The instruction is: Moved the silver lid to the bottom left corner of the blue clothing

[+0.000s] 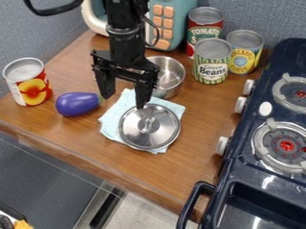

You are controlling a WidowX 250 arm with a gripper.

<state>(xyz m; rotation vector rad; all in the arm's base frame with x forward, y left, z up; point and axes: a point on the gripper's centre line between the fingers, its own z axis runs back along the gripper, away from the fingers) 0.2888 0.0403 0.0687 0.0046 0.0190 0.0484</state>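
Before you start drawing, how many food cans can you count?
4. A fruit-picture can stands left of the eggplant; at the back right are a red can, a striped can in front, and a yellow can beside them. The arm may hide more.

The lid (134,132) is silver, the cloth (112,120) pale blue, the eggplant (76,104) purple.

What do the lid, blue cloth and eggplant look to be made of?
Lid: polished metal, likely stainless steel, by its bright reflections. Cloth: matte fabric, from its soft, uneven edge; fibre unclear. Eggplant: smooth, probably plastic, given its sheen.
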